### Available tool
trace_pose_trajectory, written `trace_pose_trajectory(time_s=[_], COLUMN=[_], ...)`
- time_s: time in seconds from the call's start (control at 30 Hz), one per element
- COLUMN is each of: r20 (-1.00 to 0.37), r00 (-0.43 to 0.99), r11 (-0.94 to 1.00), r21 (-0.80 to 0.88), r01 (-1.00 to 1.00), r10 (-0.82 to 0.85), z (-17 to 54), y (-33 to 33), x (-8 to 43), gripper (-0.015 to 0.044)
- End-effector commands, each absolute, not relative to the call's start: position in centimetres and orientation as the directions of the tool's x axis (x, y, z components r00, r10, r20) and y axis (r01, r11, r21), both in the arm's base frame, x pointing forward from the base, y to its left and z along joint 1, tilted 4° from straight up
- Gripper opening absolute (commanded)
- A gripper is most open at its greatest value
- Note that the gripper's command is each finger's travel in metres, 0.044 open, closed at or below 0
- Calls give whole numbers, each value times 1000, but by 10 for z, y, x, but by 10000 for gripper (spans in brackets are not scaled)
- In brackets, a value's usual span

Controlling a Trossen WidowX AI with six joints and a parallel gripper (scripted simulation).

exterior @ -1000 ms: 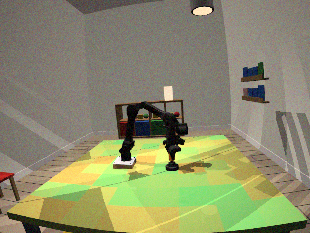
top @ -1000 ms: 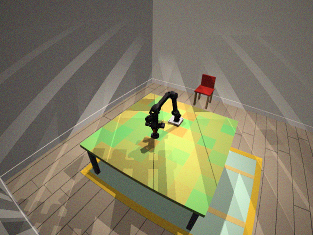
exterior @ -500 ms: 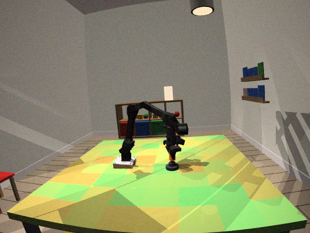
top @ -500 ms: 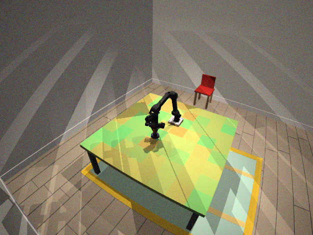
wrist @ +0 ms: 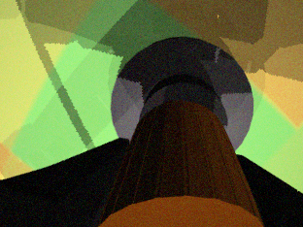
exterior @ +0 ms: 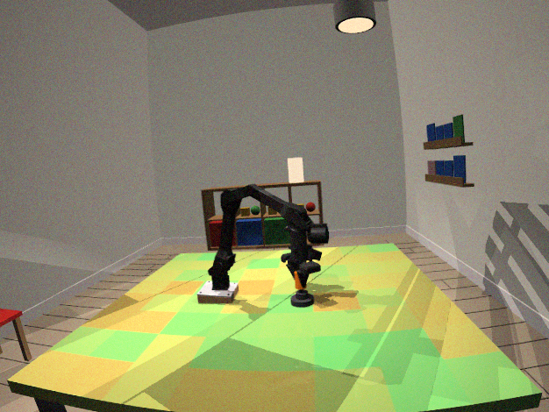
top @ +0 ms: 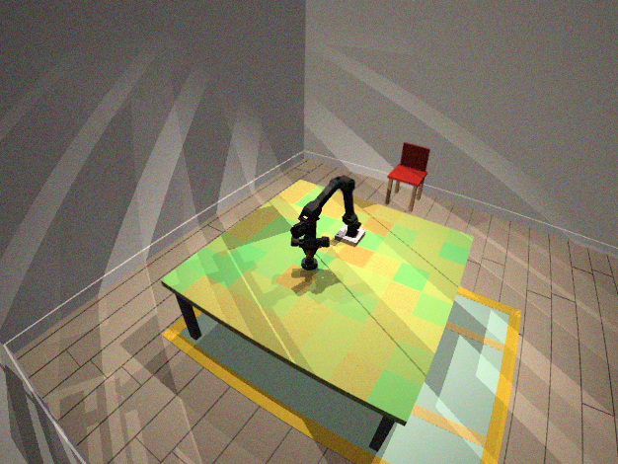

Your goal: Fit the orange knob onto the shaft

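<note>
The orange knob (exterior: 297, 280) (wrist: 182, 160) is upright between the fingers of my gripper (top: 309, 256) (exterior: 301, 283) (wrist: 180, 157), which is shut on it. In the wrist view its ribbed side narrows toward the pedestal and its top face shows at the bottom edge. The round dark pedestal (top: 309, 266) (exterior: 302, 301) (wrist: 180, 55) stands directly under the knob, with a narrower raised collar (wrist: 182, 88) at its middle. The knob's lower end is at or just above the collar; whether they touch is not clear. The shaft, its flat side and the knob's hole are hidden.
The arm's white base plate (top: 357, 240) (exterior: 204, 293) sits on the patchwork-coloured table (top: 324, 345) (exterior: 266, 350). Shadows and light streaks cross the tabletop. A red chair (top: 408, 175) stands on the floor beyond the table.
</note>
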State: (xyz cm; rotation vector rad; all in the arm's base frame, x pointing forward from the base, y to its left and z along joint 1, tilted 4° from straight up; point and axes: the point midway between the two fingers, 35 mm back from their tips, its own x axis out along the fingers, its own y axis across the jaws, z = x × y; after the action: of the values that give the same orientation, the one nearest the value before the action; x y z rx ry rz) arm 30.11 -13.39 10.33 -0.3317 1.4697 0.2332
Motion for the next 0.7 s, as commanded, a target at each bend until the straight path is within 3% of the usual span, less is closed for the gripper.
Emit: trace_pose_trajectory(time_s=[0.0, 0.67], r20=[-994, -994], r00=[98, 99], r11=[928, 928], r21=[-80, -81], r01=[-365, -365], r10=[-47, -48], z=[103, 107], y=[-133, -136], x=[301, 306], gripper=[0, 0])
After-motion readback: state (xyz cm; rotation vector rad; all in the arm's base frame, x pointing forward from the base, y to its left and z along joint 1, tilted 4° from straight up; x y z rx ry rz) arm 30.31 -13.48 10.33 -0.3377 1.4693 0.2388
